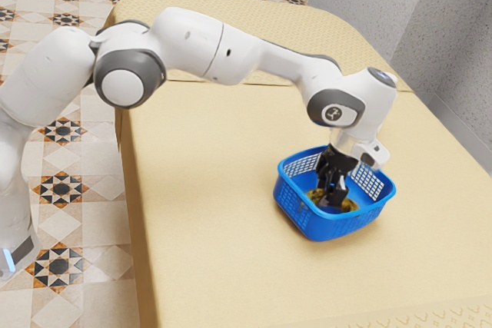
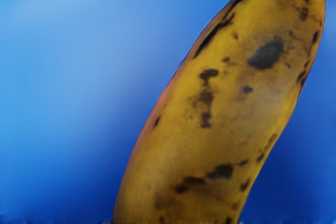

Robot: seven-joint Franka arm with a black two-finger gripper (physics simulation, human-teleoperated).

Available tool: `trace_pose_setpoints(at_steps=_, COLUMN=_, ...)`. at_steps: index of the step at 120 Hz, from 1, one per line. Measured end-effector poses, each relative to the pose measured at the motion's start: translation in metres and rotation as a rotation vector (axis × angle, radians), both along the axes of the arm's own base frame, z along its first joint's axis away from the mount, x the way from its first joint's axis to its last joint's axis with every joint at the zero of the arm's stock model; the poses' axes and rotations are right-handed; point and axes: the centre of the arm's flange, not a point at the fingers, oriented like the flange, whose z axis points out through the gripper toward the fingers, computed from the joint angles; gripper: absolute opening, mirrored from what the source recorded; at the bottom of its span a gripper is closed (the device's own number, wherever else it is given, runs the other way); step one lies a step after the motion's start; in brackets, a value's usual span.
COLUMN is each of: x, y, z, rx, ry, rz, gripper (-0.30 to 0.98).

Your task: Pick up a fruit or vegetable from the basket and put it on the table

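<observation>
Step in hand, as I judge it: securing the banana [image 2: 210, 108] inside the blue basket [image 1: 329, 230]. Best done with the claw [image 1: 332, 200] low and square across the fruit's width, near mid-length, squeezing gently (spotted skin, perhaps soft beneath), then a straight, slow lift until fruit and claw both clear the rim. A skewed grip could let the curved fruit roll or swing against the mesh wall. Position: the banana lies in the basket, directly below the claw, which reaches down inside the walls; part of the fruit shows at the claw's lower end. Whether the claw is apart, together or clamped on the banana, I cannot tell. Bare table [image 1: 215, 213] nearby suits the set-down.
</observation>
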Motion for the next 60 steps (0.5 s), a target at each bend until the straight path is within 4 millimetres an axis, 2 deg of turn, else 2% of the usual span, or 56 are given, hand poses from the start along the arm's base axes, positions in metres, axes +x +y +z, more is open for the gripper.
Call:
trace_pose_setpoints(at_steps=8, x=-0.003, y=-0.001, z=0.019, rx=-0.002, ry=-0.026, rz=-0.003, gripper=0.19)
trace_pose_setpoints(at_steps=23, x=-0.014, y=-0.002, z=0.074, rx=-0.006, ry=-0.096, rz=-0.007, gripper=0.19)
trace_pose_setpoints(at_steps=42, x=-0.032, y=-0.008, z=0.129, rx=-0.008, ry=-0.164, rz=-0.020, gripper=0.18)
trace_pose_setpoints(at_steps=49, x=-0.045, y=-0.026, z=0.149, rx=-0.012, ry=-0.184, rz=-0.051, gripper=0.18)
trace_pose_setpoints(at_steps=60, x=-0.066, y=-0.069, z=0.169, rx=-0.017, ry=-0.200, rz=-0.122, gripper=0.18)
